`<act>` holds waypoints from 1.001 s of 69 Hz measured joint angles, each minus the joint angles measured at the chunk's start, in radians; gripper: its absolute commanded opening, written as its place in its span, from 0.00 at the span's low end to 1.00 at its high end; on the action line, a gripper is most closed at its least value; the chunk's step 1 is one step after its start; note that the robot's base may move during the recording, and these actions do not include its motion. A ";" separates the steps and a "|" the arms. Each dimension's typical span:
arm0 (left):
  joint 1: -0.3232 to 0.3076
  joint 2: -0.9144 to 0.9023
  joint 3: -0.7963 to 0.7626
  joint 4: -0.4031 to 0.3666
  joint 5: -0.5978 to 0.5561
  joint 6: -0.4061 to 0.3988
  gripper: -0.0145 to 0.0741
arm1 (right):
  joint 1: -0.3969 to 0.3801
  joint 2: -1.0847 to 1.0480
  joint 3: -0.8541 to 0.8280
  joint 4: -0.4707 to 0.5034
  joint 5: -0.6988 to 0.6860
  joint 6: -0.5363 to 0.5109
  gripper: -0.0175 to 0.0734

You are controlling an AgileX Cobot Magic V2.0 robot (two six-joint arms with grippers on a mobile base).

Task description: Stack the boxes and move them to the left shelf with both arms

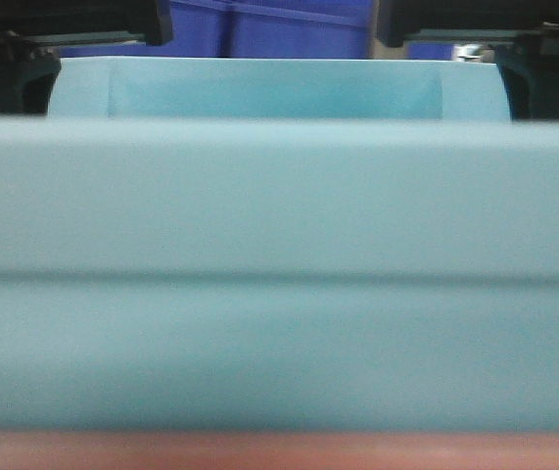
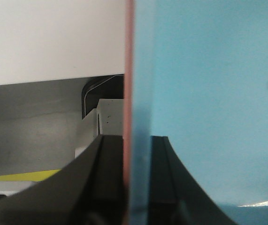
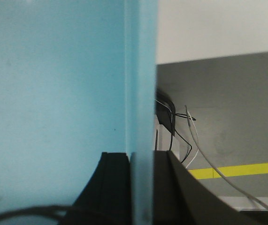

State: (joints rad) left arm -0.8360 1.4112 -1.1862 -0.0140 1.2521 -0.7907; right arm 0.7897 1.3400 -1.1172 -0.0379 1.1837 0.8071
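Front view: blue tub (image 1: 279, 245) fills frame, nested in pink tub (image 1: 279, 452), pink showing only as a strip along btm. Dark blue bins (image 1: 279, 29) behind. L gripper (image 2: 136, 187) pinches both tubs' walls together; R gripper (image 3: 141, 187) pinches blue wall, opp. side.

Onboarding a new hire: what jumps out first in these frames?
The light blue tub nearly fills the front view, with a strip of the pink tub along the bottom edge. In the wrist views, the left gripper pinches the pink and blue walls together and the right gripper pinches the blue wall.
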 measured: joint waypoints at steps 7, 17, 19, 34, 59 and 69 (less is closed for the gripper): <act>0.000 0.000 0.000 -0.002 -0.002 0.000 0.16 | 0.000 0.000 0.000 -0.001 0.002 0.000 0.25; 0.000 0.000 0.000 -0.004 -0.002 0.000 0.16 | 0.000 0.000 0.000 -0.001 0.002 0.000 0.25; 0.000 0.000 0.000 -0.006 -0.002 0.000 0.16 | 0.000 0.000 0.000 -0.001 0.002 0.000 0.25; 0.000 0.000 0.000 -0.008 -0.002 -0.001 0.16 | 0.000 0.000 0.000 -0.002 0.002 0.000 0.25; 0.000 0.000 0.000 -0.008 -0.002 -0.002 0.16 | 0.000 0.000 0.000 -0.002 0.002 0.000 0.25; 0.000 0.000 0.000 -0.008 -0.002 -0.002 0.16 | 0.000 0.000 0.000 -0.002 0.002 0.000 0.25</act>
State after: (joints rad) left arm -0.8360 1.4112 -1.1862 -0.0219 1.2505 -0.7929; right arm 0.7897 1.3400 -1.1172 -0.0402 1.1856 0.8071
